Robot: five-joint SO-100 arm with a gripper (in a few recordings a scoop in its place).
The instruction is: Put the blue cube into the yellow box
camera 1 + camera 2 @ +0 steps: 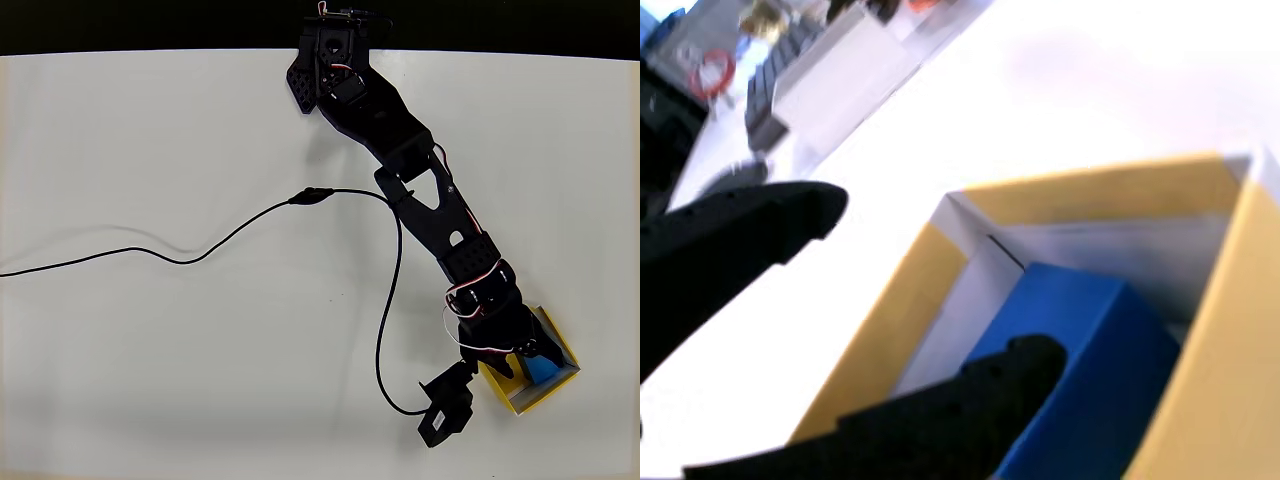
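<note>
The yellow box lies at the table's lower right in the overhead view. The blue cube rests inside it against the right side. In the wrist view the cube sits on the pale floor between the yellow box walls. My gripper is open. Its lower finger reaches into the box beside the cube, and the upper finger hangs outside over the white table. Nothing is held between them. From overhead, the gripper stands over the box's upper part.
A thin black cable runs from the left edge across the table and loops down to the black camera block left of the box. The arm's base is at the table's far edge. Blurred clutter lies beyond the table.
</note>
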